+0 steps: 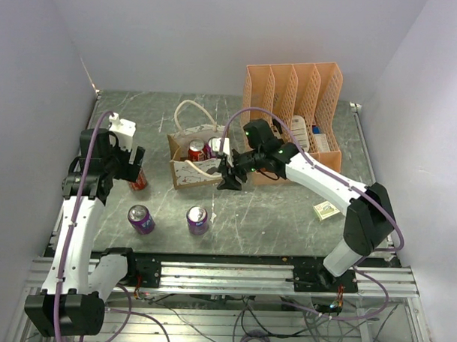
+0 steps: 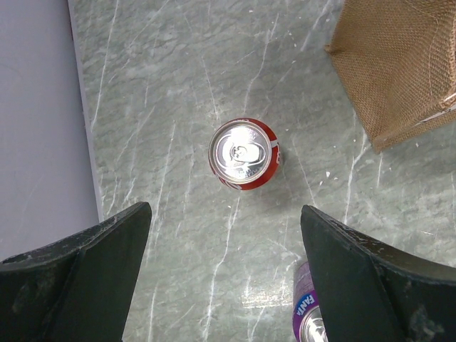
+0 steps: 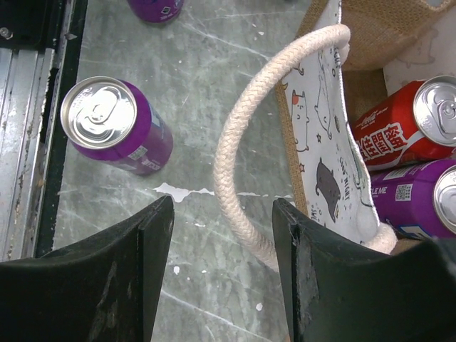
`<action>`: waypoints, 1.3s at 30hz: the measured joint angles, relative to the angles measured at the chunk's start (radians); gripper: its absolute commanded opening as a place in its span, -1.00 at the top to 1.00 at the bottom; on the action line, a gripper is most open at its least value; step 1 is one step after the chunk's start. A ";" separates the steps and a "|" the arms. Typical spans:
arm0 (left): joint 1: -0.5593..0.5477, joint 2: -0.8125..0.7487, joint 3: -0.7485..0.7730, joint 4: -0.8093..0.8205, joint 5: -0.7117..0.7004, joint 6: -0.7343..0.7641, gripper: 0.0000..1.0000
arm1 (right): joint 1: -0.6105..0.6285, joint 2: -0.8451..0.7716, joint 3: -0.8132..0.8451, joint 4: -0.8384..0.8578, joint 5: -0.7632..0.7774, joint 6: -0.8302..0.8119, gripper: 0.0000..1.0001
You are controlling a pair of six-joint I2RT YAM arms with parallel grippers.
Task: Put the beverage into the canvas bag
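A grey marbled table point(image 1: 287, 225) carries a small boxy canvas bag point(image 1: 189, 176), brown-edged with off-white printed sides. It stands around the middle of the table, a little toward the far edge. An orange plastic file organizer point(image 1: 295, 98) stands near it toward the far right corner. Inside the bag lie a red can point(image 3: 399, 125) and a purple can point(image 3: 420, 196). Three more stand upright on the table: a red drink can point(image 2: 244, 153) near the left edge, and two purple drink cans point(image 1: 142, 219) point(image 1: 197, 219) toward the near edge. The left gripper point(image 2: 224, 214) hangs above the red drink can, its fingers spread wide and touching nothing. The right gripper point(image 3: 222, 203) sits at the bag's near right corner. Its fingers are part-way apart, and the bag's cream rope handle point(image 3: 231, 142) passes between them, not pinched as far as I can see. The step in hand looks like the pick-up of the red drink can. The next move calls for the left gripper to drop until its fingers straddle the can's sides, then close. It would then lift and carry the can right, over the bag's open mouth, clear of the handles and the cans inside.
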 measured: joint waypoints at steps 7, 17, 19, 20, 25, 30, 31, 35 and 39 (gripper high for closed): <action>0.000 -0.009 -0.020 0.014 -0.001 0.001 -0.96 | 0.000 -0.017 -0.011 0.000 -0.013 -0.001 -0.17; 0.000 0.019 -0.008 0.003 -0.002 0.020 -0.99 | 0.000 -0.017 -0.021 0.018 -0.041 0.011 -0.19; 0.000 0.039 0.001 -0.001 -0.002 0.029 -0.99 | 0.000 -0.017 -0.021 0.019 -0.043 0.015 -0.19; 0.000 0.045 0.003 -0.003 -0.001 0.034 -0.99 | 0.000 -0.017 -0.021 0.020 -0.044 0.018 -0.19; 0.000 0.060 0.003 -0.009 0.020 0.078 -0.99 | 0.000 -0.017 -0.023 0.023 -0.044 0.021 -0.19; 0.000 0.096 -0.005 0.005 0.031 0.110 -0.97 | 0.000 -0.017 -0.024 0.022 -0.039 0.019 -0.19; 0.000 0.114 -0.005 0.009 0.030 0.112 -0.97 | 0.000 -0.017 -0.024 0.022 -0.039 0.018 -0.19; 0.001 0.210 -0.005 0.010 0.030 0.126 -0.98 | 0.000 -0.018 -0.024 0.022 -0.036 0.010 -0.19; 0.007 0.272 -0.005 0.010 0.045 0.137 -0.99 | 0.000 -0.018 -0.024 0.019 -0.036 0.005 -0.19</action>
